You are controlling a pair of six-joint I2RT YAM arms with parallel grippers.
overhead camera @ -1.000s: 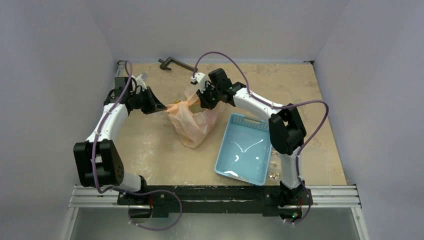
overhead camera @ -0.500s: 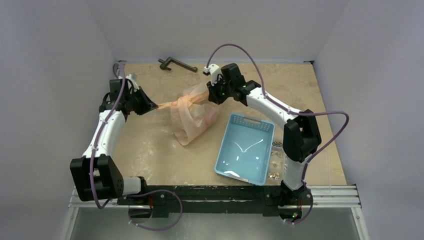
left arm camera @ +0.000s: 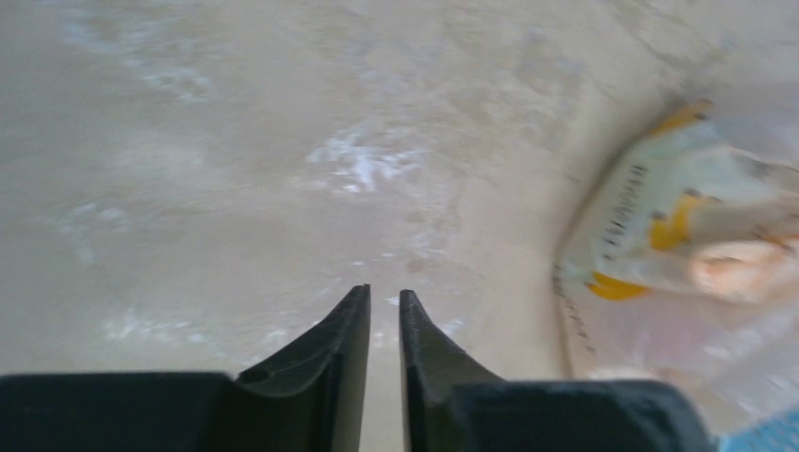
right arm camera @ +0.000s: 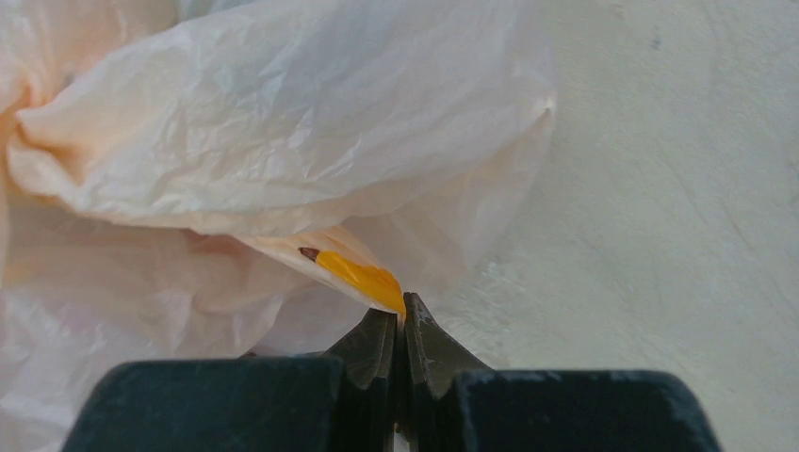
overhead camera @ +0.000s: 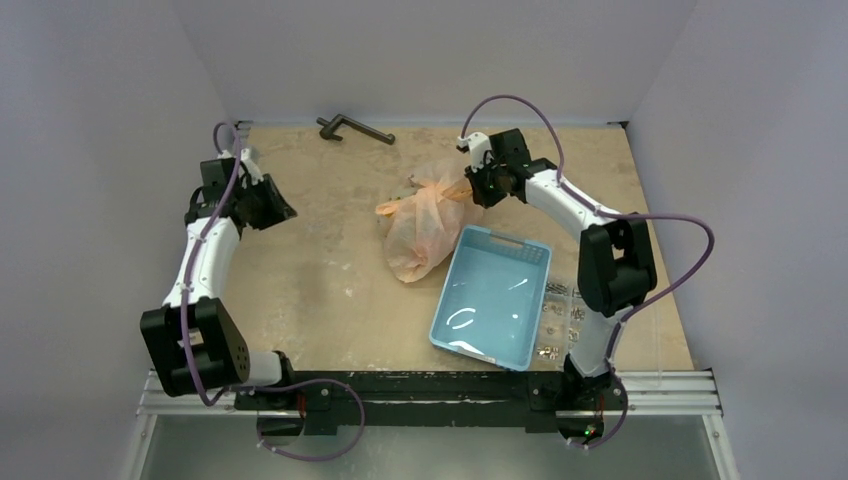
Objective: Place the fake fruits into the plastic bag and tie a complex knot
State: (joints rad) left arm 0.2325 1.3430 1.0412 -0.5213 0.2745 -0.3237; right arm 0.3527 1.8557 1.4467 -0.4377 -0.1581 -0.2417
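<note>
The left gripper (overhead camera: 283,212) has released the plastic bag (overhead camera: 425,225) and withdrawn to the bag's 9 o'clock; its jaws stand slightly apart and empty. The right gripper (right arm camera: 403,306), at 2 o'clock, stays clamped on an orange-marked strip of the bag. The bag lies mid-table, with the blue basket (overhead camera: 490,300) just beside it at 5 o'clock. One tightening pull appears complete; the fake fruits cannot be made out.

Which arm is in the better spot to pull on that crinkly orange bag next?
Probably right. The right arm's fingers pinch an end of the thin pale-orange plastic bag; the left arm's fingers stand slightly apart over the beige table, holding nothing, away from the bag.
</note>
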